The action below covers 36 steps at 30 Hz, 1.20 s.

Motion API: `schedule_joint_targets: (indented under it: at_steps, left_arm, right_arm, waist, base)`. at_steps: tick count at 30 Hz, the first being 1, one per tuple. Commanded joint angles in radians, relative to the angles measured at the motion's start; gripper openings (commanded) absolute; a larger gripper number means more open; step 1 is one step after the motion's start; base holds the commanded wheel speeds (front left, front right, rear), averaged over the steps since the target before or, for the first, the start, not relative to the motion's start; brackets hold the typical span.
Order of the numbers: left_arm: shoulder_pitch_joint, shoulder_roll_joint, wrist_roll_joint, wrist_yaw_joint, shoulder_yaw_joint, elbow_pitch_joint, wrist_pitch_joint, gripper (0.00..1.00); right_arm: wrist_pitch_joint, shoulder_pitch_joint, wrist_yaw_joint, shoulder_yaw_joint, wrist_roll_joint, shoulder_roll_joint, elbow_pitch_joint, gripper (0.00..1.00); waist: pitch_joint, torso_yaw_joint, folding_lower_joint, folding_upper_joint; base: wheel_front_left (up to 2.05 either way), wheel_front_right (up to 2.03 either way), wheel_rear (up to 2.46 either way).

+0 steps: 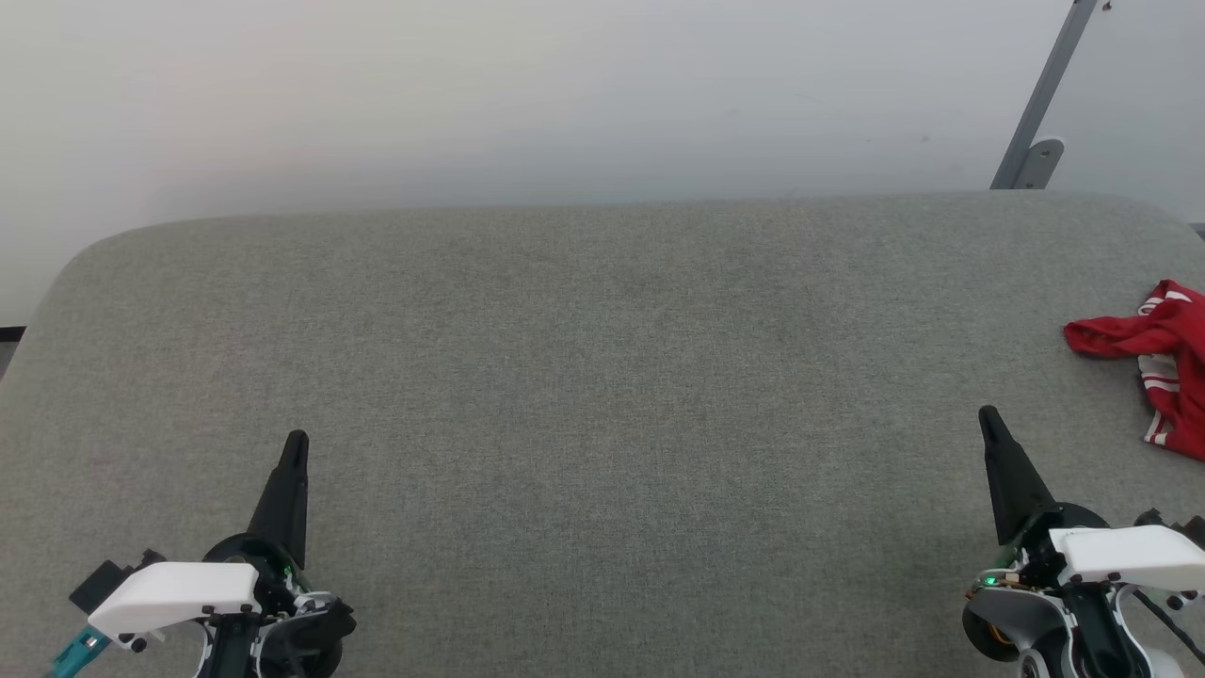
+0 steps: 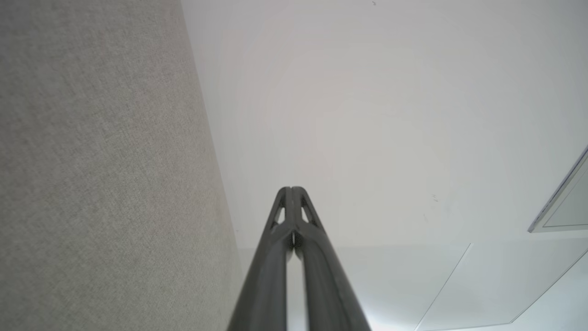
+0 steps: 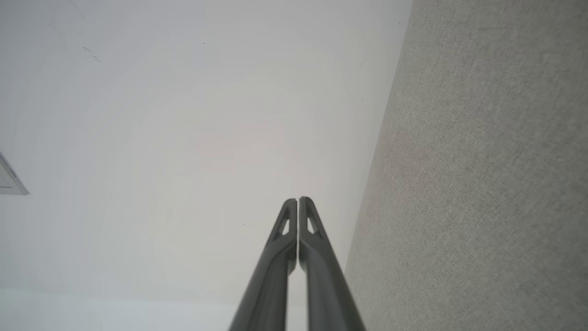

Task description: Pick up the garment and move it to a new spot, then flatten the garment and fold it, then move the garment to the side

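Garment [image 1: 1153, 334] lies crumpled ahead and right of the right gripper [image 1: 988, 416], which, like the left gripper [image 1: 297, 441], is pinched closed and empty; reaching without opening could merely shove it aside.

The head camera sits high and looks forward and down on the grey desk [image 1: 602, 377], with the white wall [image 1: 565, 94] at 12 o'clock, the left pincer [image 1: 297, 441] at 7 o'clock and the right pincer [image 1: 988, 415] at 5 o'clock. Each wrist camera sits low, near the desk, tipped sideways, looking along its pincer at the wall. The desk is at 9 o'clock for the left, 3 o'clock for the right. All views share desk and wall.
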Motion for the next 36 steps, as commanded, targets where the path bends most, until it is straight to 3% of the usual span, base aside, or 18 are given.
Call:
schedule_joint_targets:
  at_steps: [1, 36]
  left_arm:
    - [-0.011, 0.001, -0.003, -0.005, 0.0, 0.0, 0.003, 0.0]
    - [-0.011, 0.001, -0.003, -0.005, 0.0, 0.0, 0.003, 0.0]
  right_arm:
    - [0.001, -0.005, 0.0, -0.001, 0.004, 0.002, 0.002, 0.0]
    - [0.001, -0.005, 0.0, -0.001, 0.004, 0.002, 0.002, 0.0]
  waist:
    - [0.0, 0.0, 0.0, 0.0]
    - [0.0, 0.0, 0.0, 0.0]
  base:
    - [0.0, 0.0, 0.0]
    - [0.0, 0.0, 0.0]
